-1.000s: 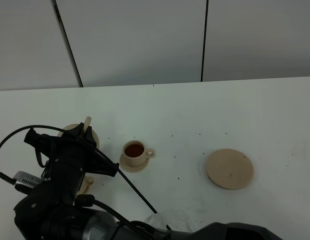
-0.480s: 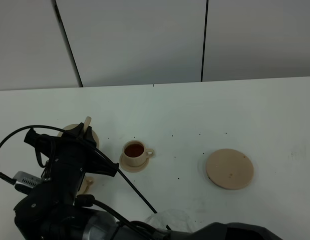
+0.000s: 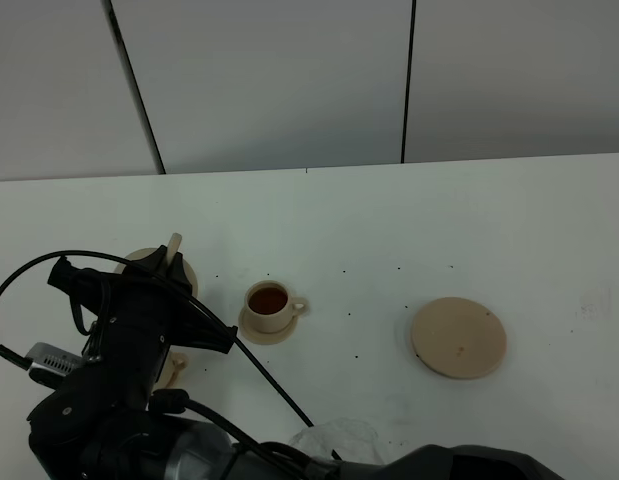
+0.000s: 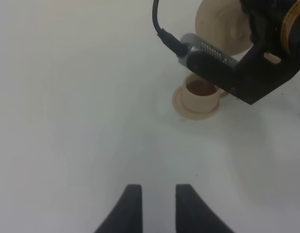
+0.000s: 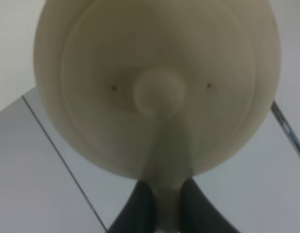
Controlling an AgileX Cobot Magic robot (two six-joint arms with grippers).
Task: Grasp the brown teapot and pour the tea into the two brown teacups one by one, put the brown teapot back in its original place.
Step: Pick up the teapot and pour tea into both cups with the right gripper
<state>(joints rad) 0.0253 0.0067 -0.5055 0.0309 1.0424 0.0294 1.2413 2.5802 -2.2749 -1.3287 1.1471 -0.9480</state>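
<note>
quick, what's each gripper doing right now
Left gripper: open, holding nothing, above bare table.
Right gripper: closed on the brown teapot by its handle.

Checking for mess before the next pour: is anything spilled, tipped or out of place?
No spill shows. The tea-filled beige ceramic teacup sits upright on its small round saucer. The flat round beige plate is bare, since the right pincer holds the beige ceramic teapot.
</note>
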